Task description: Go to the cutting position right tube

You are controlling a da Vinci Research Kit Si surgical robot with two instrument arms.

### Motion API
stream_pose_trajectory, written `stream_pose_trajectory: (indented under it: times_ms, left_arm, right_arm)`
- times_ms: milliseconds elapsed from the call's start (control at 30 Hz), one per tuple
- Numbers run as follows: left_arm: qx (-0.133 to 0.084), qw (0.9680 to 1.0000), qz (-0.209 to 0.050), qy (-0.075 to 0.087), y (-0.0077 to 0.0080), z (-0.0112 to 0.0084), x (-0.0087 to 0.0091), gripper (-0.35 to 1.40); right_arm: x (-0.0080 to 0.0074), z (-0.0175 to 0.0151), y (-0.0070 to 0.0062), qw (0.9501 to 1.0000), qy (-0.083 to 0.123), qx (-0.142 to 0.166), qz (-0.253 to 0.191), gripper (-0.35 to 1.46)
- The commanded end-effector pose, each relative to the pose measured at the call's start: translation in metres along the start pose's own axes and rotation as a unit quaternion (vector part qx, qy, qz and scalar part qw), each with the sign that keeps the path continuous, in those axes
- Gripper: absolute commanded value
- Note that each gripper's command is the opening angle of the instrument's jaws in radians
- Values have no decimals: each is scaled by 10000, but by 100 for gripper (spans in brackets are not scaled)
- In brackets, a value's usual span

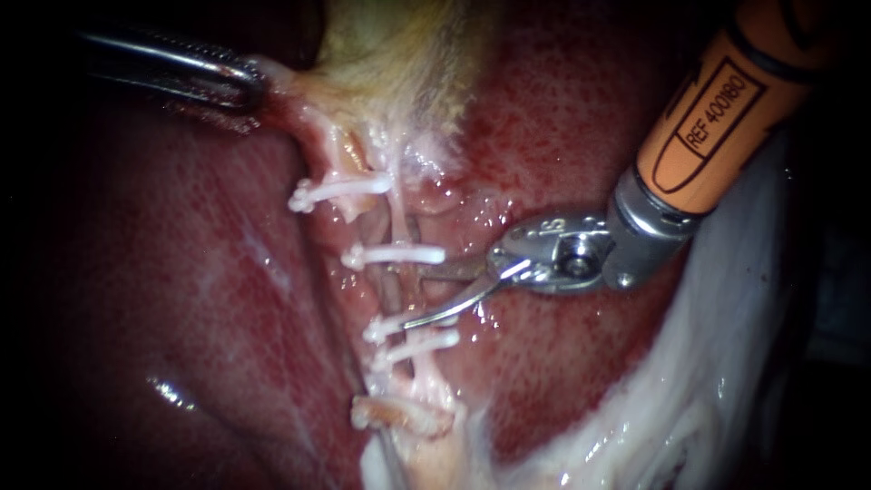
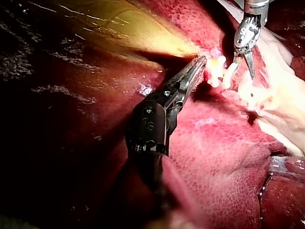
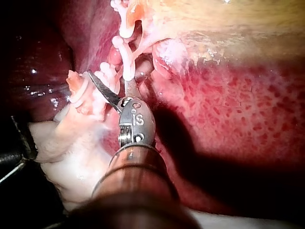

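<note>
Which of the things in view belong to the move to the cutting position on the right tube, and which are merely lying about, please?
Belong: right instrument, orange-sleeved with open metal blades; pale pink right tube; white plastic clips across it.
Just there: left instrument, dark steel, clamped on the yellowish gallbladder; mottled red liver; white fatty tissue.

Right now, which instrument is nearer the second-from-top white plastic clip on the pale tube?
Right. The right instrument has open blades just below that clip; the left instrument grips pale tissue well above, beyond the top clip.
</note>
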State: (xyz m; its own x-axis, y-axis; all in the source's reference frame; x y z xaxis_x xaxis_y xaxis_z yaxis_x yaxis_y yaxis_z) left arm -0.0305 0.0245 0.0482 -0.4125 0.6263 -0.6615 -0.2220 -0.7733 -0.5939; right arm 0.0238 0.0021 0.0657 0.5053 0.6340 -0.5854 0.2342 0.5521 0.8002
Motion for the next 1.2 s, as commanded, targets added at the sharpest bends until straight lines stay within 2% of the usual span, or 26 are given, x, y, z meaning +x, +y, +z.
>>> stream_pose_trajectory:
  times_ms: [33, 433, 933, 1200]
  left_arm:
    - [0, 10000, -1, 0, 0, 0, 0, -35]
    - [0, 10000, -1, 0, 0, 0, 0, -35]
    - [0, 10000, -1, 0, 0, 0, 0, -35]
    - [0, 10000, -1, 0, 0, 0, 0, -35]
  right_arm:
    - [1, 2, 0, 10000, 15, 23, -6, 140]
    - [6, 11, -5, 9988, 205, 448, -54, 138]
    - [20, 36, 3, 9982, 340, 491, -24, 136]
    - [28, 47, 3, 9971, 442, 616, -22, 133]
